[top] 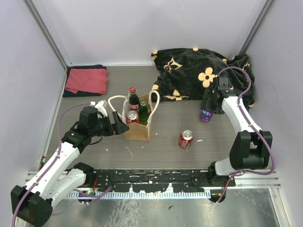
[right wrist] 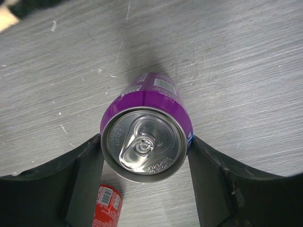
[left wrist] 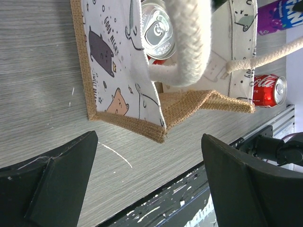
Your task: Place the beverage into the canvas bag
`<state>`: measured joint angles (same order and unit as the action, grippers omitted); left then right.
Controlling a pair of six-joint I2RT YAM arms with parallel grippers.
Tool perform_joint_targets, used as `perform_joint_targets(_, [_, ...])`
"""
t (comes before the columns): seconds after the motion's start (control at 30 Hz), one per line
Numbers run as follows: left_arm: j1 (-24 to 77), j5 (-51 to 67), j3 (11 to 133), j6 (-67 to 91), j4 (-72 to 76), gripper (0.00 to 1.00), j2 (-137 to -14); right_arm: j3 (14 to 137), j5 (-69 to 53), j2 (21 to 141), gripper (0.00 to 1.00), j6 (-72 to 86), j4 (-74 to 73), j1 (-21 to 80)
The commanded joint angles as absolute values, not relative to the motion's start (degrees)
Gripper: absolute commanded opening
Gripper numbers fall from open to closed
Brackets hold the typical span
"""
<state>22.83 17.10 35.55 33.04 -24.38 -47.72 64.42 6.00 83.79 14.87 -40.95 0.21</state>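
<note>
Purple can [right wrist: 142, 147] sits clamped in your right gripper [right wrist: 144, 143] — left gripper [left wrist: 149, 139] gapes, holding nothing; the crowded canvas bag [top: 137, 130] could tip on insertion.

Glossy metal purple can [right wrist: 144, 142]; rough woven canvas bag [top: 137, 131].

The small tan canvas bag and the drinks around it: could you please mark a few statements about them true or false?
1. The purple soda can stands between the right gripper's fingers. True.
2. The tan canvas bag with cream rope handles is empty. False: it holds a dark cola bottle, a green bottle and a red can.
3. A second red soda can lies on the grey table, outside the bag. True.
4. The left gripper is shut on a bag handle. False: its jaws are open, with the bag just ahead of them.
</note>
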Motion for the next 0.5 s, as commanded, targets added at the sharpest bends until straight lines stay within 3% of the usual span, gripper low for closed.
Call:
perform_joint_targets(0.0, [23.03, 17.84, 37.07, 33.31, -23.99, 0.98, -47.23, 72.35, 4.33, 77.78, 0.01, 14.3, -40.6, 0.0])
perform_joint_targets(0.3, [23.03, 17.19, 36.39, 33.47, -24.7, 0.98, -46.45, 83.34, -4.46, 71.72, 0.01, 17.47, -44.99, 1.47])
perform_joint_targets(0.47, [23.03, 17.52, 37.18, 34.37, -24.0, 0.98, -46.96, 93.61, -5.32, 70.61, 0.01, 20.52, -47.05, 8.02])
